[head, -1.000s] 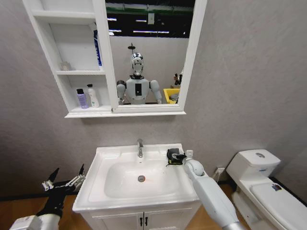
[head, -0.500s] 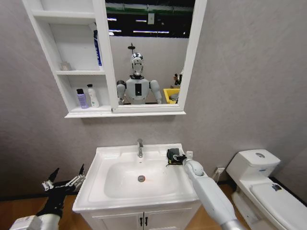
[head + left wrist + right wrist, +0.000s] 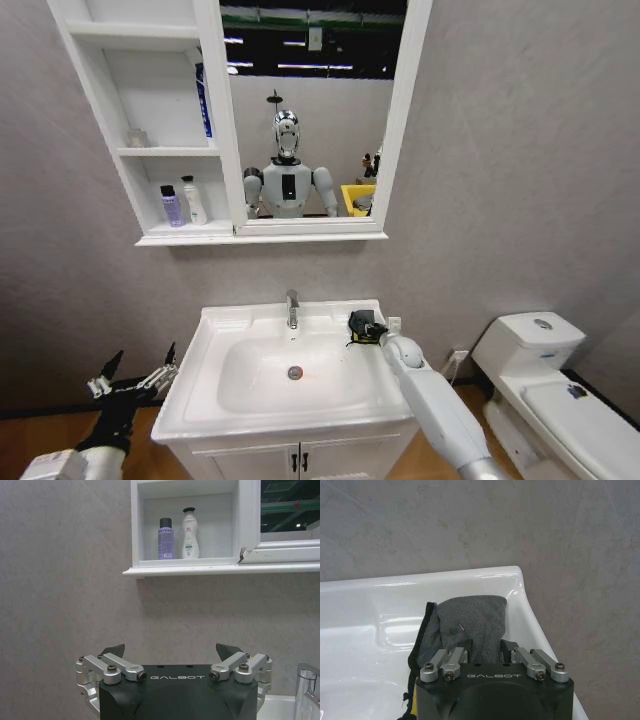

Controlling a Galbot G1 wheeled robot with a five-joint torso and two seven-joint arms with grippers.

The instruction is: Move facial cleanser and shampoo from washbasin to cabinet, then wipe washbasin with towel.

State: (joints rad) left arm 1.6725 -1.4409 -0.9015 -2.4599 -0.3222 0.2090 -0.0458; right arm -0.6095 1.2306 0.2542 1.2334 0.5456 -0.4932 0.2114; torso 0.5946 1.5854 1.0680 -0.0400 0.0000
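— Where are the two bottles sitting, and why there?

— The purple bottle (image 3: 171,206) and the white bottle (image 3: 192,201) are standing upright side by side on the lowest shelf of the cabinet (image 3: 185,236), so by my judgement the moving part is done and wiping is what remains.

— And the towel?

— The towel (image 3: 467,624) is lying at the back right corner of the washbasin (image 3: 250,318), just beside the rim. The right end effector (image 3: 484,647) is sitting over it with its fingers on either side of the cloth — closing on it, it seems, to pick it up for wiping.

— What is the left arm doing?

— The left end effector (image 3: 133,376) is hanging off the washbasin's left edge, fingers spread and holding nothing — waiting out of the way.
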